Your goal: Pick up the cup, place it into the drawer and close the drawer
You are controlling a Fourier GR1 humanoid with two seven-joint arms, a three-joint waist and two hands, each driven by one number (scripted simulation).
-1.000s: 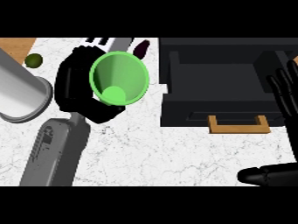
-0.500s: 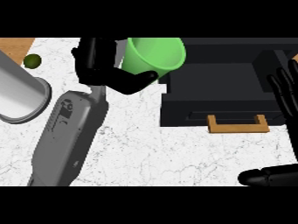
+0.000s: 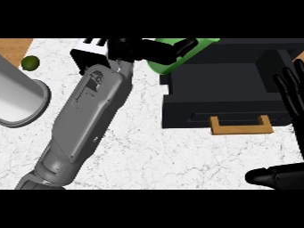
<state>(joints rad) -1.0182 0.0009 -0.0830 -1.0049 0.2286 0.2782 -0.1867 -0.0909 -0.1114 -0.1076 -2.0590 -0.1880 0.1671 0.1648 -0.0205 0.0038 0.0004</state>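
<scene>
A bright green cup point(image 3: 169, 61) hangs at the far left corner of the open black drawer point(image 3: 233, 78), tipped on its side. My left hand point(image 3: 141, 49) is shut on the cup, its black fingers curled around the side, and its grey forearm point(image 3: 82, 120) crosses the marble counter. The drawer is pulled out toward me, with a tan handle point(image 3: 241, 125) on its front. My right hand point(image 3: 302, 102) rests open at the right edge, fingers up, beside the drawer.
A large grey cylinder point(image 3: 9, 93) stands at the left on the counter. A small green round thing point(image 3: 30, 63) sits on the counter beside the wooden strip at the far left. White marble counter point(image 3: 161, 156) stretches in front of the drawer.
My left hand has carried the cup up and to the right, from left of the drawer to its far left corner. The forearm stretched out with it. The right hand stayed still.
</scene>
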